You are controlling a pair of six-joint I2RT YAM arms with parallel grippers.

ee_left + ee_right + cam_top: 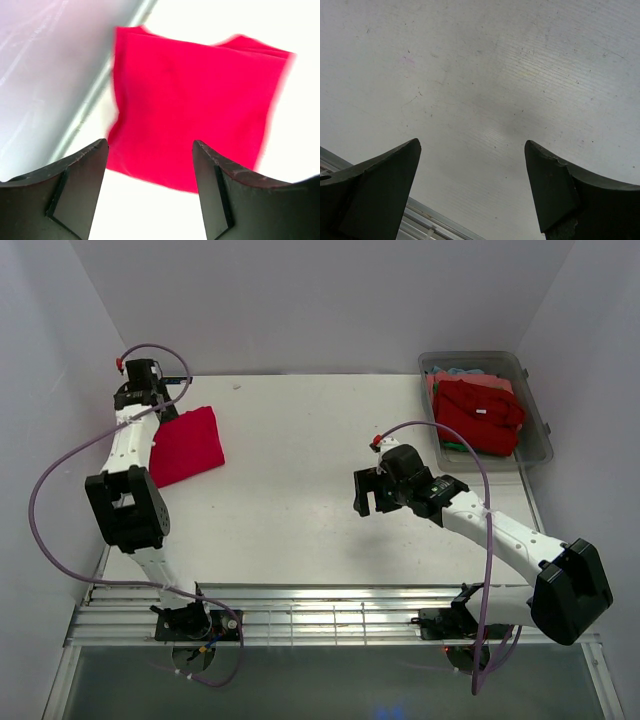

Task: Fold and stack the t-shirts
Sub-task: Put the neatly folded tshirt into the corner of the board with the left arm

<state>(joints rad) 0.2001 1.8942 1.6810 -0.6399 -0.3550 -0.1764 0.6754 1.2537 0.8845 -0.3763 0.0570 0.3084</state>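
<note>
My left fingers [140, 372] are spread wide with nothing in them, up over the far left corner of the bench [300, 490], just past the far end of the folded red t-shirt [187, 445]. The left wrist view shows that shirt lying flat below and ahead of both tips, not touching either; the picture is a bit blurred. The shirt is a neat rectangle close to the bench's left edge and beside the left wall, a little skewed to the edge. My right fingers [372, 502] are also wide open and empty, tips down over bare bench right of the middle, with only scuffed surface between them and the near-edge rail at the bottom of the right wrist view. The pile of t-shirts [480, 415], mostly red with bits of pink, light blue and green, sits crumpled in the clear bin [541, 445] at the far right corner, well apart from both arms
</note>
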